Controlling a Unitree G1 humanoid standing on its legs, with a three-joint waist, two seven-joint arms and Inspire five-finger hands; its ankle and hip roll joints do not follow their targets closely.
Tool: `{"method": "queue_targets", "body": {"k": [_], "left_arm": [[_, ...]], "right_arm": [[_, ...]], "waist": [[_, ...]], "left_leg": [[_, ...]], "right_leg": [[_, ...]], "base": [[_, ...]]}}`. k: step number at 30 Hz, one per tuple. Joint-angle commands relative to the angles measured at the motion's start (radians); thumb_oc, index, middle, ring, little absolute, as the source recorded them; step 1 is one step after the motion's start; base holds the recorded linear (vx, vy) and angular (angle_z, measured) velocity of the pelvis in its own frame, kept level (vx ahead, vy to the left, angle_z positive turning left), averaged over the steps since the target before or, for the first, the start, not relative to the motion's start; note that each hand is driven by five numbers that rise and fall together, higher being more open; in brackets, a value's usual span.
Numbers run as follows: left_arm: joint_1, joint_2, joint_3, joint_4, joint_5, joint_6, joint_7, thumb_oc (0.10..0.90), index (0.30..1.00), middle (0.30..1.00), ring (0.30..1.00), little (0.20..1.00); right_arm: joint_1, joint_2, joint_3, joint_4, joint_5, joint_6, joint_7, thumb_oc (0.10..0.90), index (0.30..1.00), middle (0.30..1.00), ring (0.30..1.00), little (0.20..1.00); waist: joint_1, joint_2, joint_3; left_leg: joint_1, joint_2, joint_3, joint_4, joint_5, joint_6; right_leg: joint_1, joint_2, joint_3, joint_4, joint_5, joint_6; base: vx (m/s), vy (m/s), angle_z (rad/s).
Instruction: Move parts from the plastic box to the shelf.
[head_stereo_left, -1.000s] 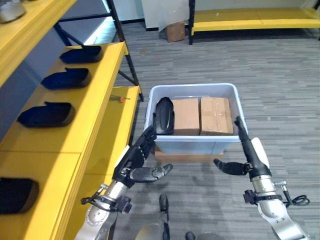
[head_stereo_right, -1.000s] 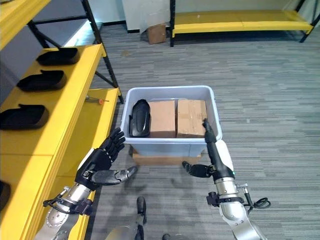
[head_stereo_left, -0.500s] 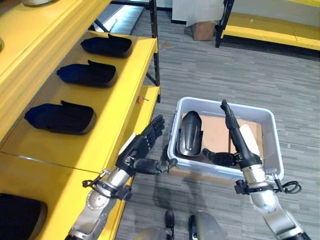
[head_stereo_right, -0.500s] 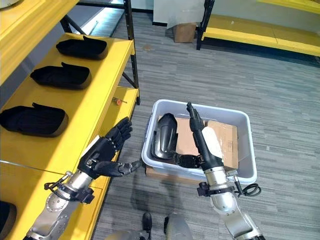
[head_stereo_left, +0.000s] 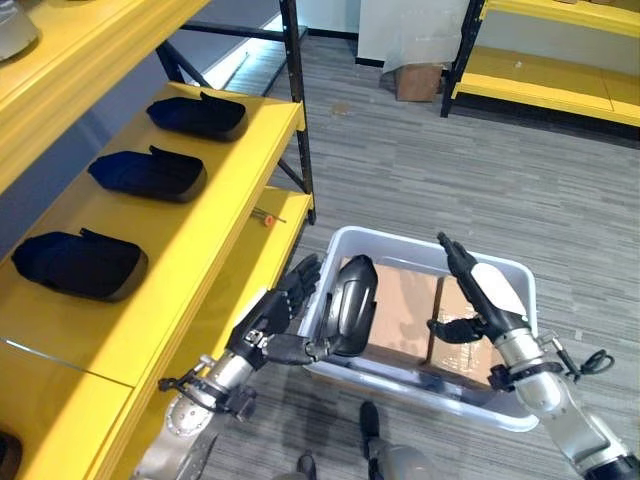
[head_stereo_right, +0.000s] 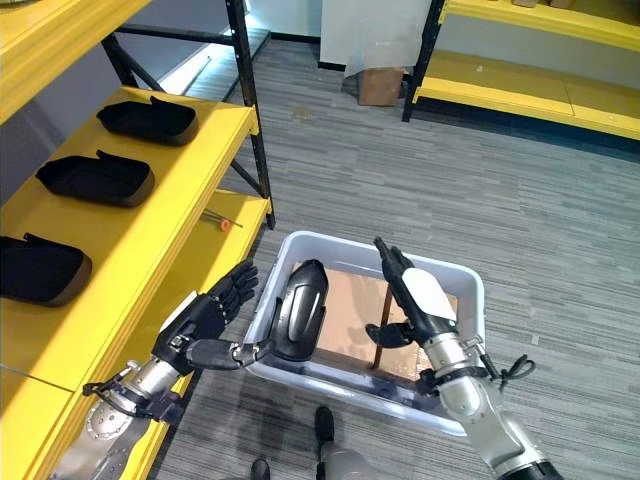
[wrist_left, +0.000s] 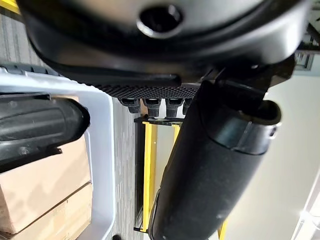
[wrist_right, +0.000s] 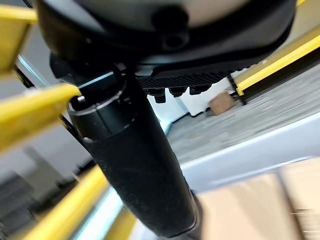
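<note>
A pale blue plastic box (head_stereo_left: 500, 270) stands on the floor before me. A black curved part (head_stereo_left: 352, 303) leans upright at its left end, beside two cardboard boxes (head_stereo_left: 400, 310). My left hand (head_stereo_left: 270, 322) is open just outside the box's left wall, fingers spread, its thumb reaching toward the part's lower edge. My right hand (head_stereo_left: 475, 290) is open above the box's right half, fingers straight, thumb pointing inward over the cardboard. The yellow shelf (head_stereo_left: 190, 225) runs along my left and carries four black parts (head_stereo_left: 148, 172) laid in a row.
A small orange-tipped tool (head_stereo_left: 266, 217) lies on the lower shelf board near the black upright post (head_stereo_left: 297, 90). Another yellow rack (head_stereo_left: 560, 90) and a small cardboard box (head_stereo_left: 413, 80) stand at the far side of the grey floor.
The camera has shifted, so the whole scene sits differently. My right hand has drawn back toward the box's right side, away from the black part. The left hand stays open beside the box.
</note>
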Motion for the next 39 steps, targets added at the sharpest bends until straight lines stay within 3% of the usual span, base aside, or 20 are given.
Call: {"method": "queue_targets", "body": {"k": [1,2,5,6,9,14,18,28,35,36,39], "left_arm": [[-0.037,0.028,0.025,-0.125,-0.047,-0.076,0.016,0.900,1.000,1.000,1.000,1.000],[-0.046,0.044,0.013,-0.126,-0.056,-0.070,0.007,0.900,1.000,1.000,1.000,1.000],[-0.073,0.069,-0.002,-0.123,-0.076,-0.063,-0.011,0.900,1.000,1.000,1.000,1.000],[-0.094,0.078,-0.017,-0.116,-0.090,-0.067,-0.038,0.900,1.000,1.000,1.000,1.000],[-0.146,0.089,-0.050,-0.098,-0.104,-0.061,-0.074,0.900,1.000,1.000,1.000,1.000],[-0.202,0.136,-0.076,-0.106,-0.135,-0.049,-0.082,0.900,1.000,1.000,1.000,1.000],[-0.240,0.154,-0.080,-0.094,-0.157,-0.040,-0.094,0.900,1.000,1.000,1.000,1.000],[-0.263,0.167,-0.067,-0.082,-0.165,-0.040,-0.132,0.900,1.000,1.000,1.000,1.000],[-0.260,0.168,-0.066,-0.069,-0.168,-0.050,-0.129,0.900,1.000,1.000,1.000,1.000],[-0.262,0.161,-0.069,-0.067,-0.163,-0.046,-0.133,0.900,1.000,1.000,1.000,1.000],[-0.260,0.154,-0.068,-0.066,-0.155,-0.044,-0.138,0.900,1.000,1.000,1.000,1.000]], "right_arm": [[-0.134,-0.068,-0.021,-0.093,-0.146,-0.120,-0.079,0.900,1.000,1.000,1.000,1.000],[-0.212,-0.130,0.006,-0.078,-0.196,-0.133,-0.094,0.900,1.000,1.000,1.000,1.000],[-0.333,-0.208,0.054,-0.053,-0.293,-0.151,-0.093,0.900,1.000,1.000,1.000,1.000],[-0.365,-0.244,0.069,-0.041,-0.314,-0.141,-0.107,0.900,1.000,1.000,1.000,1.000],[-0.421,-0.284,0.111,0.029,-0.420,-0.155,-0.163,0.900,1.000,1.000,1.000,1.000],[-0.553,-0.328,0.227,0.168,-0.577,-0.186,-0.277,0.900,1.000,1.000,1.000,1.000],[-0.646,-0.333,0.300,0.240,-0.597,-0.169,-0.280,0.900,1.000,1.000,1.000,1.000],[-0.751,-0.307,0.401,0.415,-0.596,-0.066,-0.258,0.900,1.000,1.000,1.000,1.000],[-0.774,-0.301,0.424,0.488,-0.634,0.000,-0.302,0.900,1.000,1.000,1.000,1.000],[-0.791,-0.293,0.424,0.508,-0.651,0.054,-0.301,0.900,1.000,1.000,1.000,1.000],[-0.818,-0.287,0.427,0.533,-0.656,0.120,-0.263,0.900,1.000,1.000,1.000,1.000]], "waist": [[0.016,-0.021,-0.025],[0.036,-0.021,-0.018],[0.053,-0.015,0.002],[0.053,-0.007,0.018],[0.050,0.009,0.055],[0.076,0.039,0.113],[0.096,0.055,0.153],[0.122,0.086,0.239],[0.132,0.094,0.239],[0.136,0.099,0.239],[0.141,0.108,0.239]], "left_leg": [[-0.097,0.034,-0.014,0.008,0.047,0.006],[-0.117,0.040,-0.014,0.026,0.049,-0.001],[-0.159,0.035,0.021,0.071,0.040,-0.005],[-0.190,0.036,0.081,0.100,0.036,-0.006],[-0.258,0.044,0.157,0.154,0.041,-0.010],[-0.310,0.029,0.125,0.150,0.061,-0.010],[-0.346,0.018,0.106,0.142,0.073,-0.012],[-0.463,0.015,0.095,0.205,0.082,-0.017],[-0.524,0.016,0.099,0.227,0.080,-0.016],[-0.546,0.018,0.100,0.238,0.081,-0.017],[-0.575,0.018,0.102,0.239,0.085,-0.018]], "right_leg": [[0.036,-0.092,-0.020,0.143,-0.183,0.082],[0.031,-0.093,-0.045,0.153,-0.195,0.073],[0.011,-0.097,-0.094,0.179,-0.214,0.064],[-0.005,-0.105,-0.141,0.202,-0.226,0.058],[-0.035,-0.115,-0.204,0.253,-0.248,0.046],[-0.105,-0.109,-0.216,0.329,-0.285,0.033],[-0.152,-0.099,-0.223,0.363,-0.302,0.023],[-0.280,-0.097,-0.233,0.495,-0.342,0.003],[-0.346,-0.102,-0.235,0.544,-0.361,-0.002],[-0.367,-0.104,-0.236,0.565,-0.367,-0.003],[-0.402,-0.104,-0.236,0.589,-0.376,-0.004]], "base": [[0.13,-0.331,0.43],[0.06,-0.220,0.44],[-0.04,-0.176,0.27],[-0.12,-0.116,0.38],[-0.10,-0.104,0.89],[-0.06,-0.073,0.63],[-0.07,-0.077,0.11],[-0.04,-0.072,0.06],[0.00,-0.053,0.04],[0.00,-0.057,0.04],[0.00,-0.047,0.01]]}}
